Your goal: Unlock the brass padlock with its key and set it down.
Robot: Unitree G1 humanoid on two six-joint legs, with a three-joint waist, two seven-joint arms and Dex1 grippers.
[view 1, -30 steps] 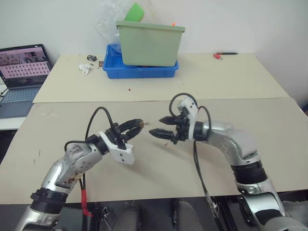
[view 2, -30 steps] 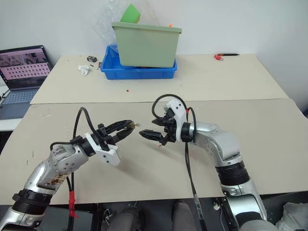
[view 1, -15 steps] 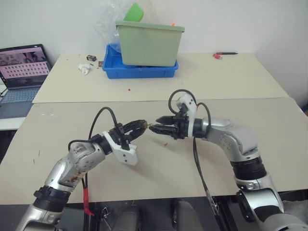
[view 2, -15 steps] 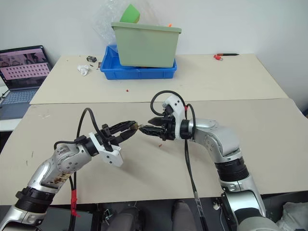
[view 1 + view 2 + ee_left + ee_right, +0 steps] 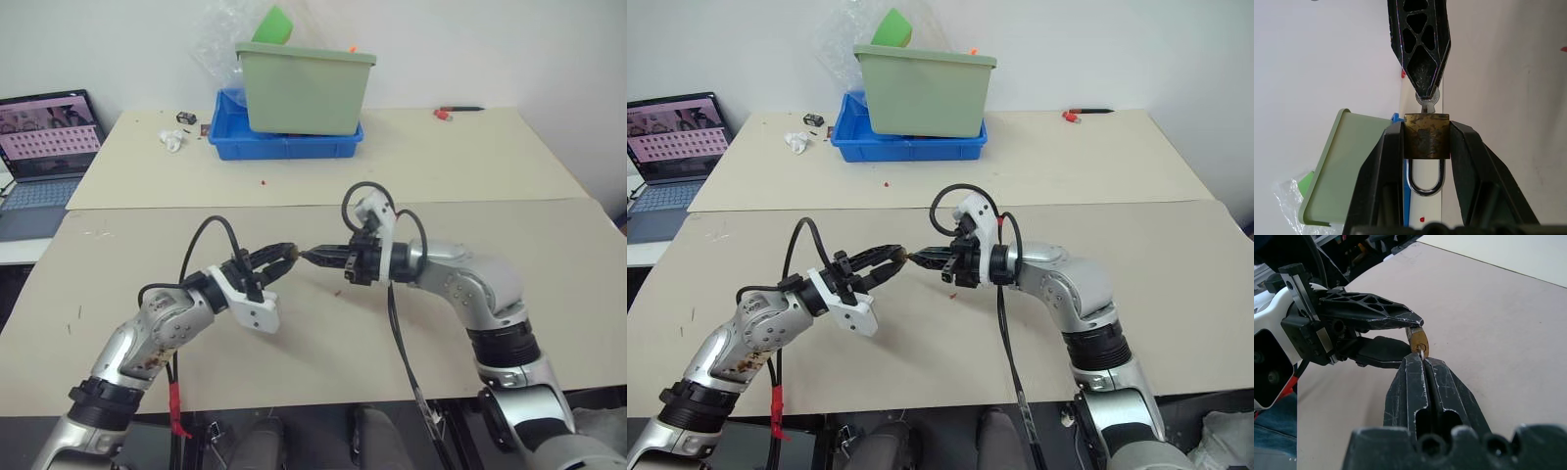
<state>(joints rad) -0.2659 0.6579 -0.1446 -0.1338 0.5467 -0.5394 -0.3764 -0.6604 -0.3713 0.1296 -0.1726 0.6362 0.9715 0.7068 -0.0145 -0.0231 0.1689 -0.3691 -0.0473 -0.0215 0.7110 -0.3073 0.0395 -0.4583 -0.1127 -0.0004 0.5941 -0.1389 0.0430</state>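
Brass padlock (image 5: 1426, 135) clamped; key (image 5: 1428, 99) pinched.

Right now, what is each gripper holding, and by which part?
Left gripper clamps the brass padlock by its body's two sides, shackle toward the wrist. Right gripper is shut on the key's silvery head, which sticks out of the padlock.

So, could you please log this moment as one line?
left gripper: shut on brass padlock | right gripper: shut on key in padlock | shackle: closed
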